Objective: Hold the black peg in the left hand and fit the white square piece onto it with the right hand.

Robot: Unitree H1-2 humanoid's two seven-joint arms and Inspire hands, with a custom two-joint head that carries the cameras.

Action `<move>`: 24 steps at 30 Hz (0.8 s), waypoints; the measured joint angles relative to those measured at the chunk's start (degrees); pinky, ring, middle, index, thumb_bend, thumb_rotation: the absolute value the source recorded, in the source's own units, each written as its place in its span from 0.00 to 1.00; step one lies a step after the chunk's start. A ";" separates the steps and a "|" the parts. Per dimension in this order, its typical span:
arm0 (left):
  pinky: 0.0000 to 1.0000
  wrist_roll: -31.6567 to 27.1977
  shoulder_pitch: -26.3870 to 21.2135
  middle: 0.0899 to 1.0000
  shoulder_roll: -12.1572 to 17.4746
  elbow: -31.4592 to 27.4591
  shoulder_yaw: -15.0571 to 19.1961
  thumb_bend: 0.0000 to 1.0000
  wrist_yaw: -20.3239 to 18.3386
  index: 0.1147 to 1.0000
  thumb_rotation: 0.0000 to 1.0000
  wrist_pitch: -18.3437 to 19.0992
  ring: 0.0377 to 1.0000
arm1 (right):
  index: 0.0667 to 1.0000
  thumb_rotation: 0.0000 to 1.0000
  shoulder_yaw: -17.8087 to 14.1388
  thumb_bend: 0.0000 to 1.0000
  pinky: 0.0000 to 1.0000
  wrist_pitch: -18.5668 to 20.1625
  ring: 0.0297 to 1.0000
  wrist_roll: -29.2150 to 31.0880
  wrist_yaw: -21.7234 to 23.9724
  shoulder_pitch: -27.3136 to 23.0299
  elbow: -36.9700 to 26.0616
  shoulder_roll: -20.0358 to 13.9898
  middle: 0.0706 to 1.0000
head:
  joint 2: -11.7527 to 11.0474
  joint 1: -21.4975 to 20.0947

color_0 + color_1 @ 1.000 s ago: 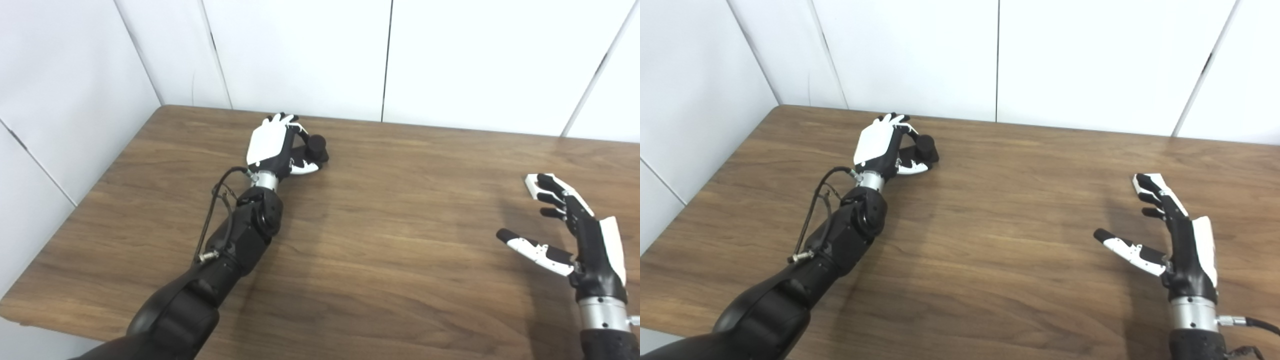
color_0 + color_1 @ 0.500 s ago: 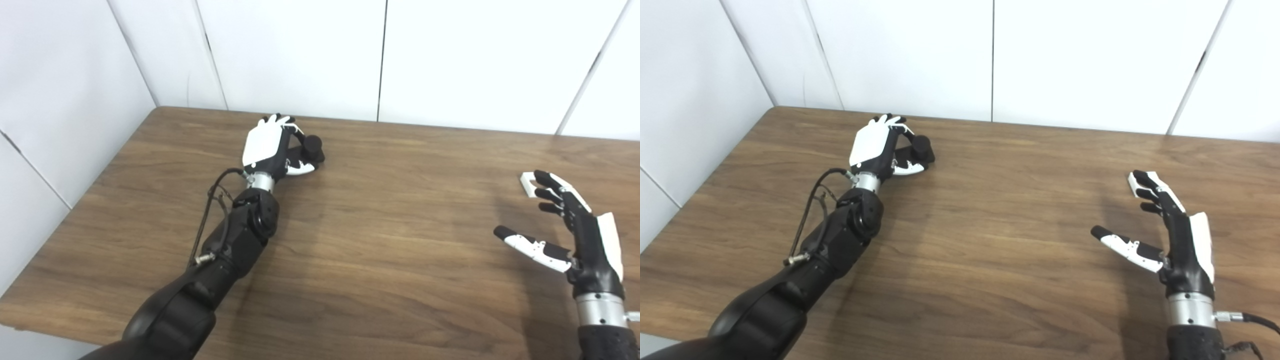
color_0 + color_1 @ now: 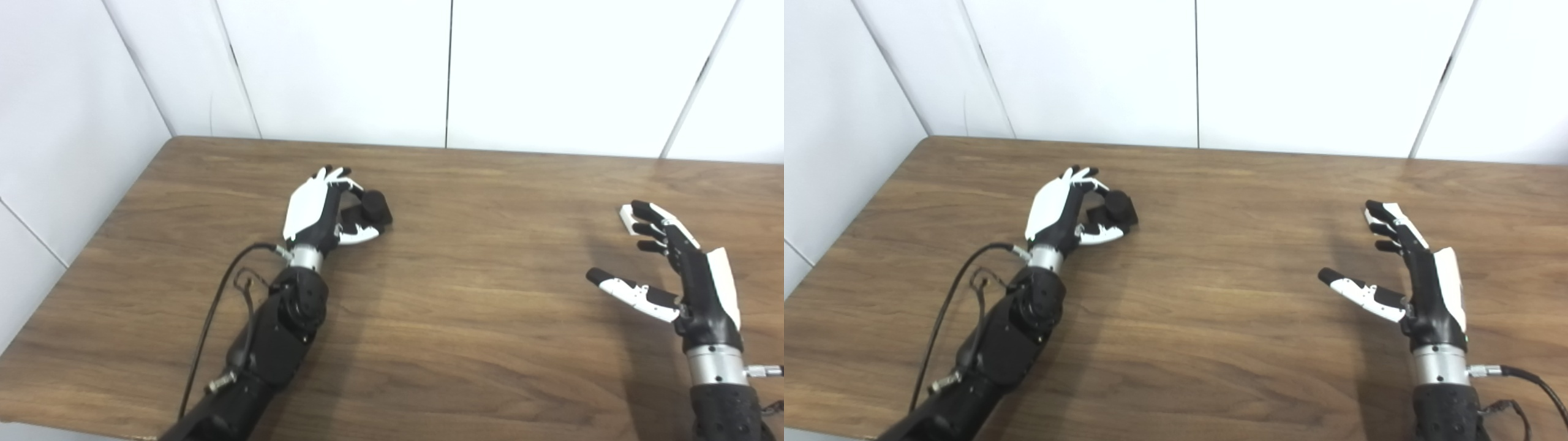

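Both hands are over the tabletop. My left hand has its fingers curled around the black peg, left of centre. My right hand is spread wide, holding nothing, fingertips at the white square piece.
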 measured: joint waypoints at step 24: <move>1.00 -0.84 12.14 0.94 -5.48 -18.06 -2.39 0.52 -11.28 0.42 0.08 1.93 1.00 | 0.81 0.30 0.24 0.77 0.74 0.51 0.79 -0.86 0.02 -0.20 -0.13 0.30 0.82 | 1.23 -3.51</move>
